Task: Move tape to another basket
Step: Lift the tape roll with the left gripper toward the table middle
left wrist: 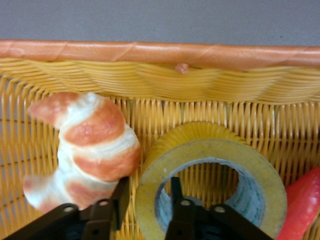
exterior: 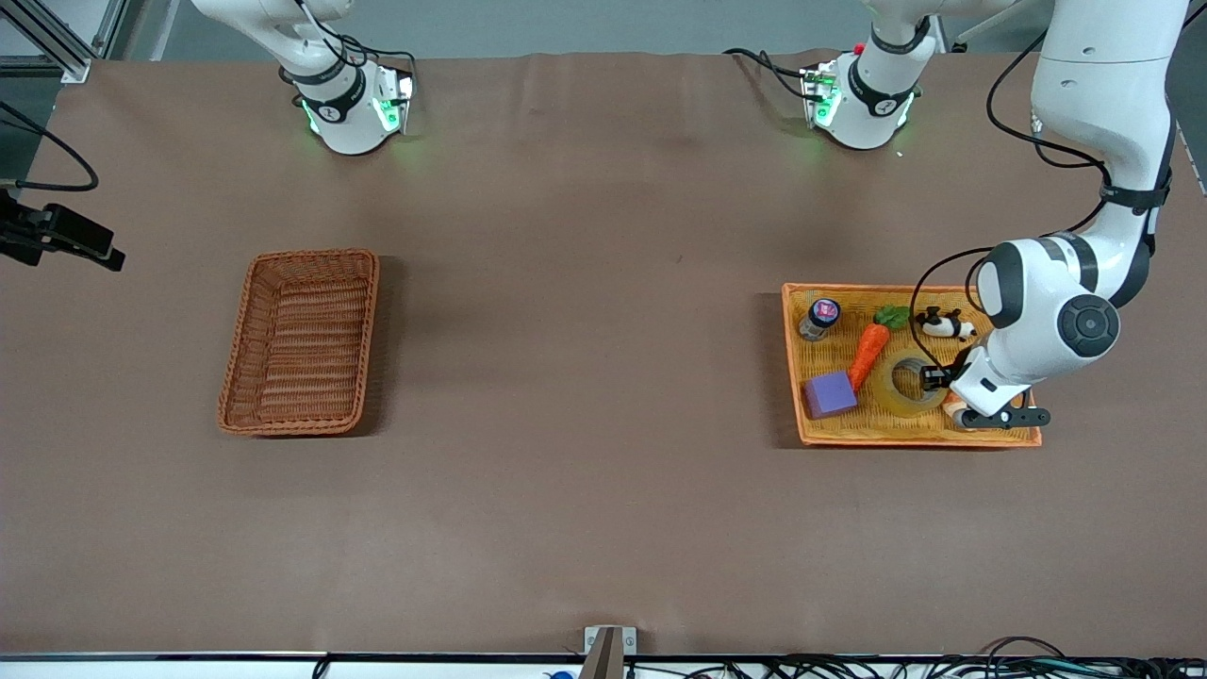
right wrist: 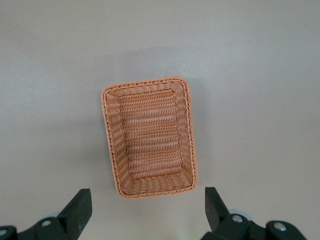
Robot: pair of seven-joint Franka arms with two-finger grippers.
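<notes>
The tape lies flat in the orange-yellow tray at the left arm's end of the table. My left gripper is down in the tray. In the left wrist view its open gripper straddles the wall of the tape, with one finger inside the hole and one outside, beside a croissant. Small gaps show on both sides of the wall. The dark reddish-brown basket stands empty at the right arm's end. My right gripper hangs open and empty high over the basket.
The tray also holds a carrot, a purple block, a small bottle, a panda toy and the croissant. The tray's rim rises close to the tape. A black device juts in at the right arm's end.
</notes>
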